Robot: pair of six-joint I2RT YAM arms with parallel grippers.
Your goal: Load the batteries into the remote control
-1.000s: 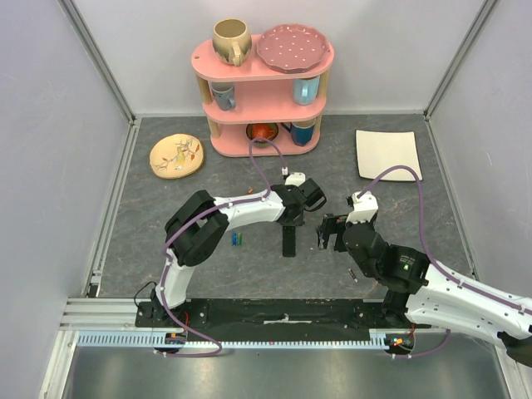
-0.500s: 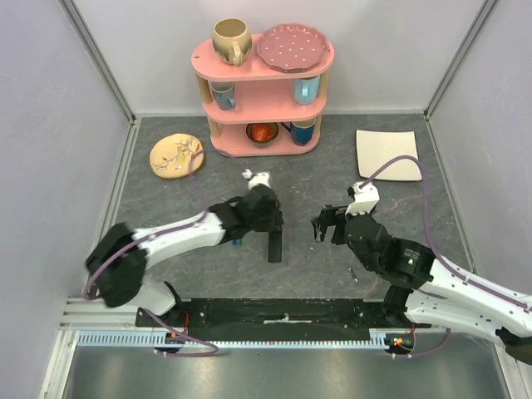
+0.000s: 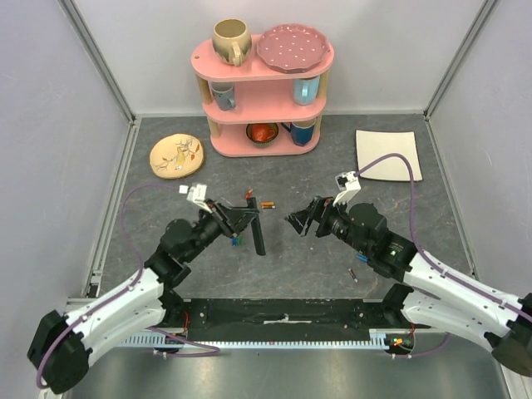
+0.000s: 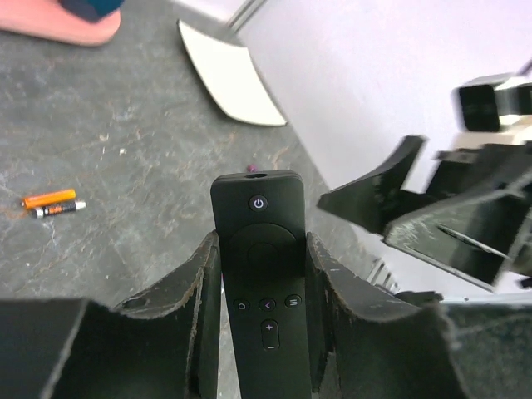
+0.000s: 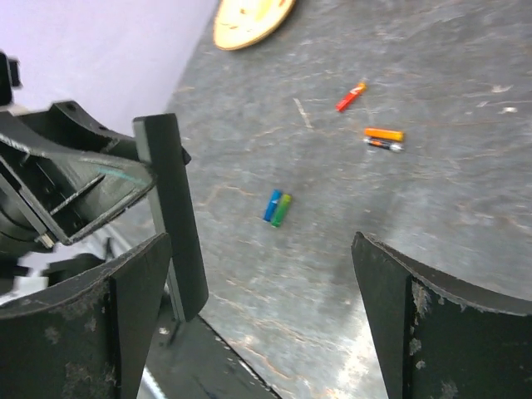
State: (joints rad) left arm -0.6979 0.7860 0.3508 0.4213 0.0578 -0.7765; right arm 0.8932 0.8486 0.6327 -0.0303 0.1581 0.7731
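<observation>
The left end effector (image 4: 262, 243) is closed on the remote control (image 4: 259, 218), which is held off the desk (image 5: 465, 100) with its button face toward the wrist. The right end effector (image 5: 258, 249) is wide open and empty, to its right. The batteries (image 5: 383, 138) lie loose nearby. We recommend presenting the slot face steadily before fetching a battery.

The left gripper (image 3: 239, 218) clasps the remote control (image 3: 258, 238), whose free end slants down toward the near edge. The right gripper (image 3: 304, 218) faces it, jaws apart. An orange battery (image 3: 267, 204) lies between them.
</observation>
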